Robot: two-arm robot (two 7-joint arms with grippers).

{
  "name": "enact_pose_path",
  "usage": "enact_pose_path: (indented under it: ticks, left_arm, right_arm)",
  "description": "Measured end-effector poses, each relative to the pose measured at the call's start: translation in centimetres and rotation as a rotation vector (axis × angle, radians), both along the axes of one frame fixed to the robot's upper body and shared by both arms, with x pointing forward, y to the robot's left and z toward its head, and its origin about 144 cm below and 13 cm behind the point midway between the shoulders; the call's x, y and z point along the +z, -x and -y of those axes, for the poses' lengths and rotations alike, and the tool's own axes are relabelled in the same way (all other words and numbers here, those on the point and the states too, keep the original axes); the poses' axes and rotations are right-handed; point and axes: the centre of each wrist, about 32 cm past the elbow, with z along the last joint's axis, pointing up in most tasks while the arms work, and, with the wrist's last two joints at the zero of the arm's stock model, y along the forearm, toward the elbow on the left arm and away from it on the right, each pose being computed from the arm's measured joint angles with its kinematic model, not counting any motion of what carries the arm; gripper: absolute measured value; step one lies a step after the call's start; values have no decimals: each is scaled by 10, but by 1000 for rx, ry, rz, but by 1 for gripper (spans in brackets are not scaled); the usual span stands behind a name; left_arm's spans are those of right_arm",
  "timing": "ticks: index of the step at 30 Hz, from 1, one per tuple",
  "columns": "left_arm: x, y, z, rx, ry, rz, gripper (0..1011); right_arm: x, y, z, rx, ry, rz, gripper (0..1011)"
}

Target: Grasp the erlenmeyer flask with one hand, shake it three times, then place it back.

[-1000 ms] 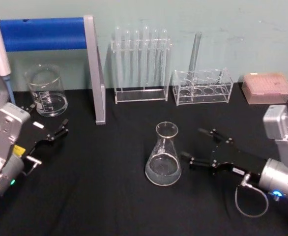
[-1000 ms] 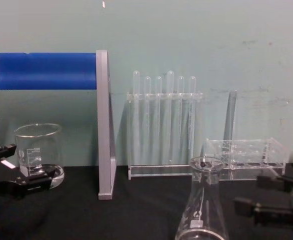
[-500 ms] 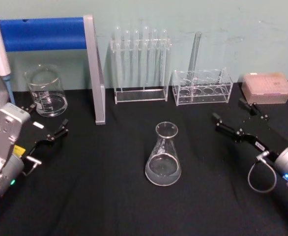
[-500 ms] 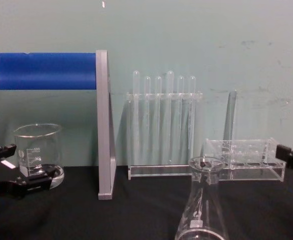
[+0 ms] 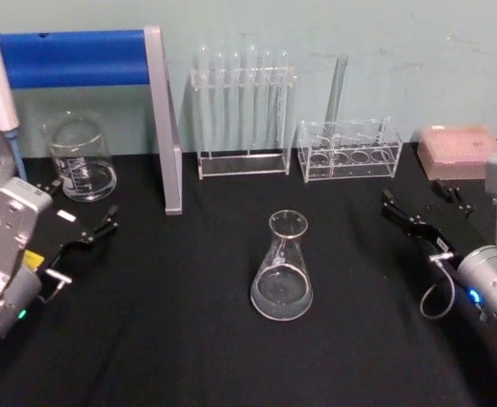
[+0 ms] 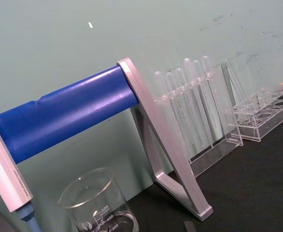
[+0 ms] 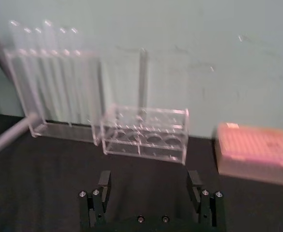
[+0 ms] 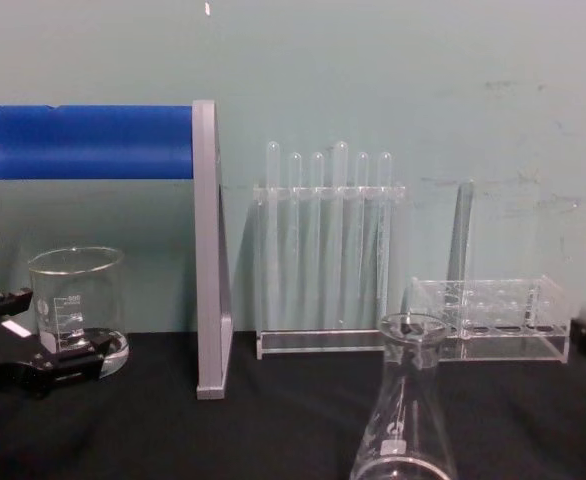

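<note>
Standing upright mid-table, the flask (image 5: 282,270) is alone on the black cloth (image 5: 189,339), touched by neither gripper. Right gripper (image 5: 424,209) sits well to its right, jaws spread wide, nothing between them. Left gripper (image 5: 86,213) is parked at the left edge, fingers apart, just in front of the beaker (image 5: 80,158). Farther back: blue-barred stand (image 5: 159,119), test-tube rack (image 5: 242,114), low rack (image 5: 349,150), pink tip box (image 5: 460,151).

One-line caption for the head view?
Flask upright on the table, right gripper open well to its right, left gripper parked by the beaker.
</note>
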Motion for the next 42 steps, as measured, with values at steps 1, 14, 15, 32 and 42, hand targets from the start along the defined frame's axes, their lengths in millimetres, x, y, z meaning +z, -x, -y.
enact_pose_path:
  ticks: [1,14,15,32,42]
  left_arm:
    - [0,0,0,0,0,0,1001]
    - [0,0,0,0,0,0,1001]
    - [0,0,0,0,0,0,1001]
    - [0,0,0,0,0,0,1001]
    - [0,0,0,0,0,0,1001]
  right_arm:
    - [-1,-1,-1,-8,0,-11,1000]
    - [-5,-5,-6,-9,0,-70,1000]
    - [-5,-5,-6,-4,1,-69,1000]
    - [-5,-5,-6,-14,0,-68,1000]
    - [-5,-5,-6,-15,0,-68,1000]
